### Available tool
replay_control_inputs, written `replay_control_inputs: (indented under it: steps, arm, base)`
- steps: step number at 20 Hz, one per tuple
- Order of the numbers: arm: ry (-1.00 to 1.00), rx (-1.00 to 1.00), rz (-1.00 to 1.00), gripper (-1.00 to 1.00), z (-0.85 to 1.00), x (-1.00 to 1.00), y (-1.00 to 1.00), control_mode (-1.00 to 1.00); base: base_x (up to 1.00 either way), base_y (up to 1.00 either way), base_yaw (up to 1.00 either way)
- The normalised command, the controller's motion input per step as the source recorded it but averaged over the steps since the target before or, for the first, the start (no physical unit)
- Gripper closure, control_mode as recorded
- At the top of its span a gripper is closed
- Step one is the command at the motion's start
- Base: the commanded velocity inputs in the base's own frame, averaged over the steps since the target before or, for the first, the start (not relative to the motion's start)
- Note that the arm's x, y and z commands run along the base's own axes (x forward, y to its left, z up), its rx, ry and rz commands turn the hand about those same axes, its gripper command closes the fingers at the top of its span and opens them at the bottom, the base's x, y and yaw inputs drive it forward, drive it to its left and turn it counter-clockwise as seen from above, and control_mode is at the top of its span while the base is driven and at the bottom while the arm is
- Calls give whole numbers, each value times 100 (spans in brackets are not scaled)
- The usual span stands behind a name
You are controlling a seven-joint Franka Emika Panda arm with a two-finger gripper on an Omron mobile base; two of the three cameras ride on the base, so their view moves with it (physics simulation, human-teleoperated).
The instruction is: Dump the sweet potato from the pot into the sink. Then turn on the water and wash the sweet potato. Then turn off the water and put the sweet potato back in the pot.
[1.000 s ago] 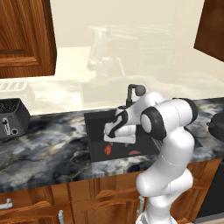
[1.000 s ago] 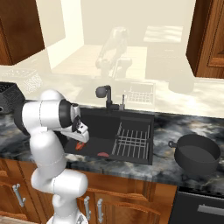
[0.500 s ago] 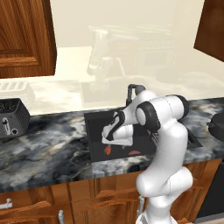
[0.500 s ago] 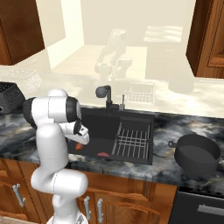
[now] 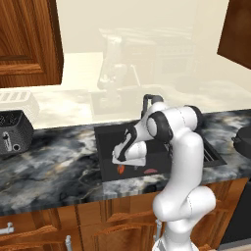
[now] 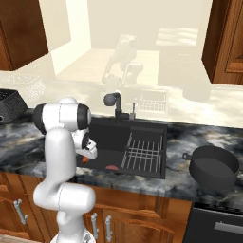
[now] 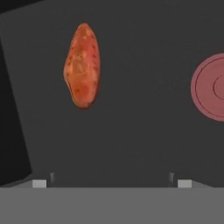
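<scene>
I see the potato (image 7: 82,65) lying on the dark floor of the sink (image 5: 105,135), in the basin's left part, toward the front wall. In the left base view it shows as a small orange-red lump (image 5: 121,169) just under the arm's hand; in the right base view a bit of it peeks out (image 6: 85,159) beside the hand. It rests alone, touching nothing but the basin floor.

My gripper (image 7: 111,181) hangs above the basin floor, pointing down into the sink, with its jaws spread wide apart and nothing between them. In the hand view the potato sits up and to the left of the span between the tips, so the tips are not around it.

A flat red disc (image 7: 212,86) lies on the basin floor to one side of the potato, well apart from it; in the base views it reads as a thin red oval (image 5: 151,171) near the front wall.

A wire rack (image 6: 144,152) fills the right part of the basin. The black faucet (image 6: 115,103) stands at the back rim.

The pot (image 6: 213,166) sits upright on the counter (image 6: 190,135) to the right of the sink. A toaster (image 5: 13,132) stands on the counter far to the left.
</scene>
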Motion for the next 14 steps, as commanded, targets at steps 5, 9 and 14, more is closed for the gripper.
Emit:
replay_control_inputs:
  steps: [5,9,14]
  arm:
    - [0,0,0,-100,-25,35,7,-100]
    - [0,0,0,-100,-23,35,7,-100]
    - [0,0,0,-100,-25,34,5,-100]
  base:
    - [0,0,0]
    - [0,0,0]
    - [0,0,0]
